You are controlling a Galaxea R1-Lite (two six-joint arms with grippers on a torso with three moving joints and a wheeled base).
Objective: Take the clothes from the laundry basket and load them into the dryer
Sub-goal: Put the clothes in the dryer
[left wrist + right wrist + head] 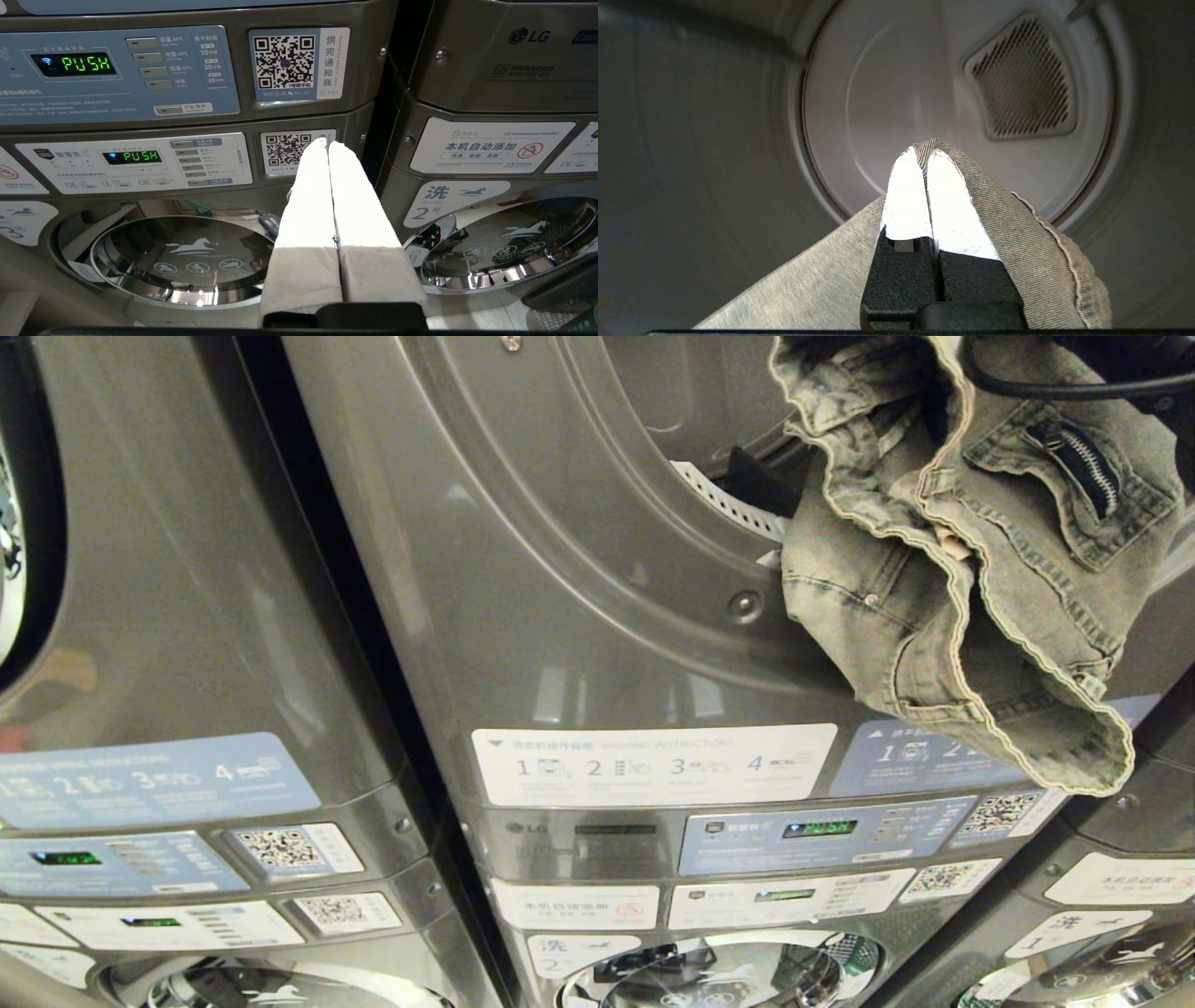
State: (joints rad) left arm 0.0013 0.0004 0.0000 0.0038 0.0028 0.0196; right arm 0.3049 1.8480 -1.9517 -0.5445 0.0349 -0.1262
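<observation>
A pale grey-green denim garment of the clothes [943,616] hangs in folds at the upper right of the head view, in front of the dryer [579,569] and its round opening. In the right wrist view my right gripper [923,151] is shut on a fold of that denim [1017,233], which drapes over both sides of the fingers. The gripper points into the dryer's drum [896,93]. My left gripper [327,142] is shut with nothing in it, held low in front of the washer panels. The laundry basket is out of view.
A perforated vent grille [1024,79] sits in the drum's back wall. Below the dryer are its control panel [822,831] and a chrome-rimmed washer door [719,980]. Another grey machine [140,616] stands to the left, and a third shows at the right edge [1120,896].
</observation>
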